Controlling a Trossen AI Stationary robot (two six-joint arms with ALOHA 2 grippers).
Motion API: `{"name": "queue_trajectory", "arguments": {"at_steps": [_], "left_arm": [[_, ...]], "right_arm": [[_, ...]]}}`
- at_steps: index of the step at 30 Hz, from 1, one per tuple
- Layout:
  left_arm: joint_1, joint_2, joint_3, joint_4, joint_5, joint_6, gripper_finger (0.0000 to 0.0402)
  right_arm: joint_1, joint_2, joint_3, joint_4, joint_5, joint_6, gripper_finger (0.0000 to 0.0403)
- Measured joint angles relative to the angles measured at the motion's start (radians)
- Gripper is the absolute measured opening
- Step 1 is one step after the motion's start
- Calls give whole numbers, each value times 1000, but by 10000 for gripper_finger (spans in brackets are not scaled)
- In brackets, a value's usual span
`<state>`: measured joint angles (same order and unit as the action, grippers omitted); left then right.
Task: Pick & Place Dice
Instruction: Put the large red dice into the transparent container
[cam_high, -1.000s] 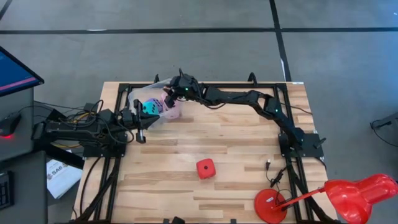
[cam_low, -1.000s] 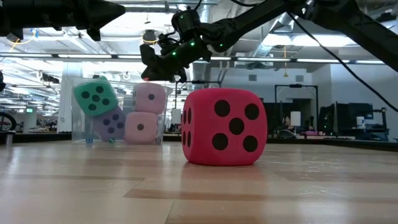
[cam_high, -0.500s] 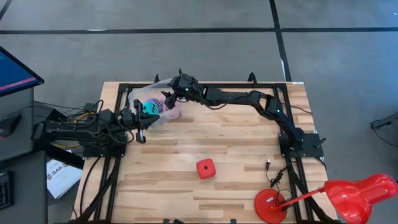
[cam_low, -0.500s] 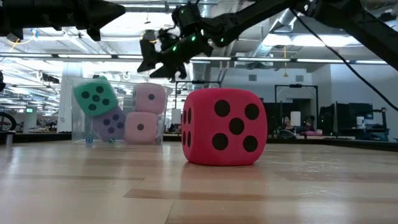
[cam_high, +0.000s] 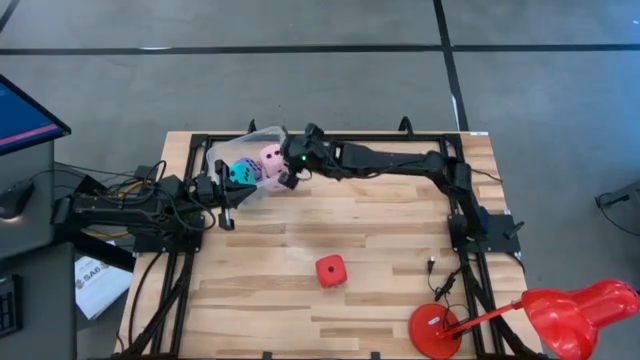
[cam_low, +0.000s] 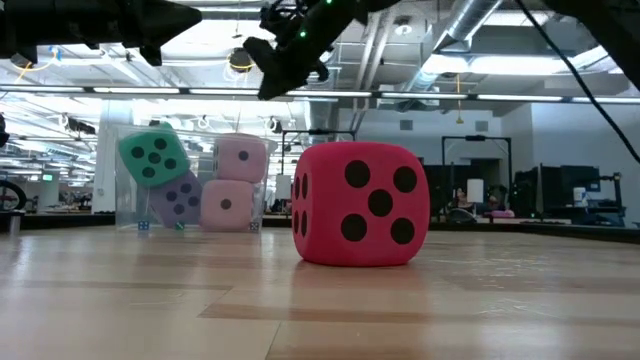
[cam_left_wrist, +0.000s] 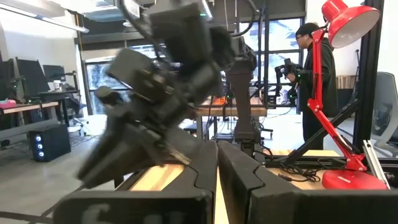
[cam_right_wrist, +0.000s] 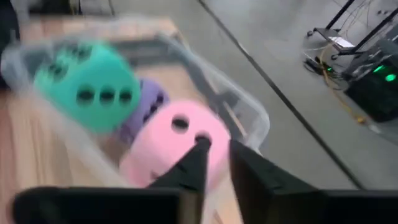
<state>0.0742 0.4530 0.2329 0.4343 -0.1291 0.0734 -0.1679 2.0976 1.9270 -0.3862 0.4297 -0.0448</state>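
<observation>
A clear tub (cam_high: 243, 165) stands at the table's far left with several dice in it. A cyan die (cam_low: 153, 155) leans on a violet one (cam_low: 180, 197). One pale pink die (cam_low: 241, 158) rests on another (cam_low: 226, 204). The red die (cam_high: 331, 271) sits alone on the wood nearer the front, large in the low view (cam_low: 365, 204). My right gripper (cam_high: 290, 176) hovers above the tub's right rim, shut and holding nothing. Its wrist view looks down past its fingertips (cam_right_wrist: 216, 154) at the upper pink die (cam_right_wrist: 180, 140). My left gripper (cam_high: 227, 212) waits shut at the table's left.
A red desk lamp (cam_high: 560, 315) stands at the table's near right corner, its base (cam_high: 435, 330) on the wood. A black frame (cam_high: 400, 135) runs along the table's edges. Bare wood lies between the tub and the red die. A person (cam_left_wrist: 311, 74) stands beyond the table.
My right gripper opened above the tub's dice and then shut. It has risen and drawn back toward the table's right edge, tipping its fingers down. The dice in the tub and the red die have kept still.
</observation>
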Motion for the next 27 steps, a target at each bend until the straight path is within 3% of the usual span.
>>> {"name": "queue_trajectory", "arguments": {"at_steps": [4,10,16,20,27], "left_arm": [[0,0,0,0,0,0,6],[0,0,0,-8,0,-2,6],[0,0,0,-8,0,5,6],[0,2,0,-8,0,7,6],[0,7,0,-10,0,7,6]], "right_arm": [[35,-31,0,-122,12,-88,8],[52,-166,-1,-389,-7,-88,23],[39,-297,0,-480,-13,-87,4],[18,-347,-87,-441,-71,-102,6],[-37,-417,-464,-109,-195,-118,2]]}}
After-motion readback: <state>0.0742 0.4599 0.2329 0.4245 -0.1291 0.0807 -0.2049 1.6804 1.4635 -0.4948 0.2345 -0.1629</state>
